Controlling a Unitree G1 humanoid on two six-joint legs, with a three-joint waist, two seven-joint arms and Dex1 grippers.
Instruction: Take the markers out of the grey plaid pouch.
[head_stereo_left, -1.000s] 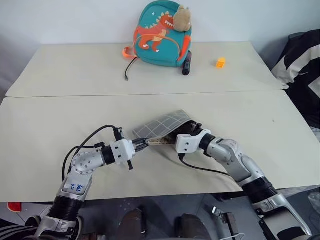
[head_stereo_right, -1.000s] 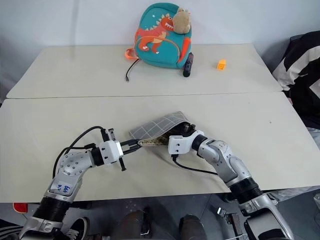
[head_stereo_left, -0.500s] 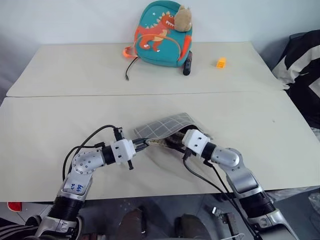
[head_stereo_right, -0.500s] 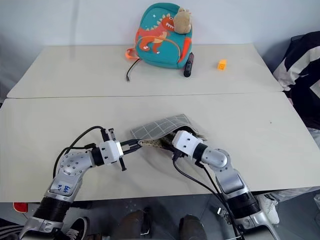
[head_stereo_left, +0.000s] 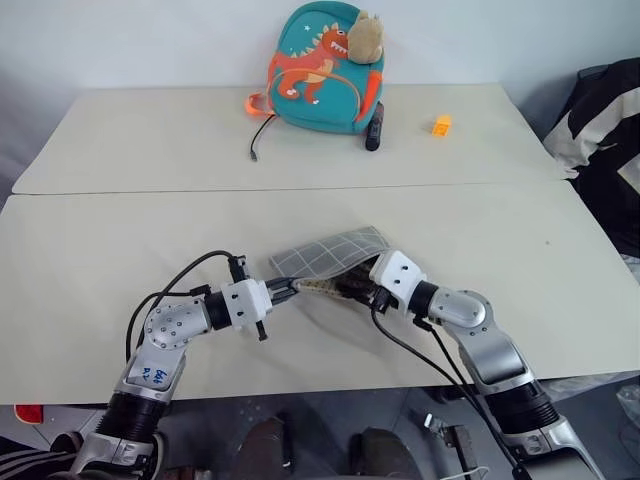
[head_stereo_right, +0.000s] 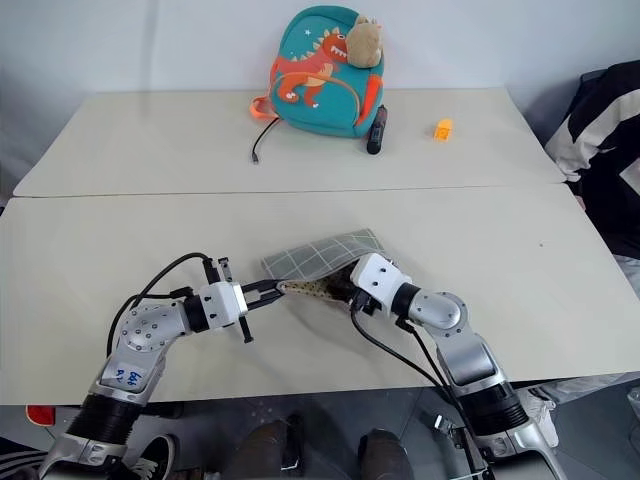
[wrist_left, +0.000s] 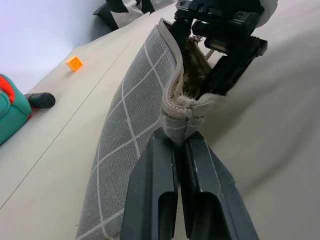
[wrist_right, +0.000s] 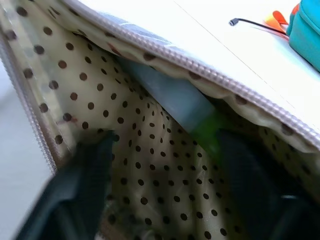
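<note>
pouch (head_stereo_left: 330, 257) lies on the table (head_stereo_left: 120, 240) at 6 o'clock from the backpack (head_stereo_left: 322, 67). left tool (wrist_left: 181, 150) is clenched on its soft lip. right tool (wrist_right: 165, 150) gapes inside, astride a green marker (wrist_right: 175, 102): light, slick; pinch mid-barrel.

Looks like lab or test room: two plain beige tables (head_stereo_left: 120, 150) pushed together, bare pale wall (head_stereo_left: 130, 40) at far side, staged props, cables on grey floor (head_stereo_left: 330, 420) near.
</note>
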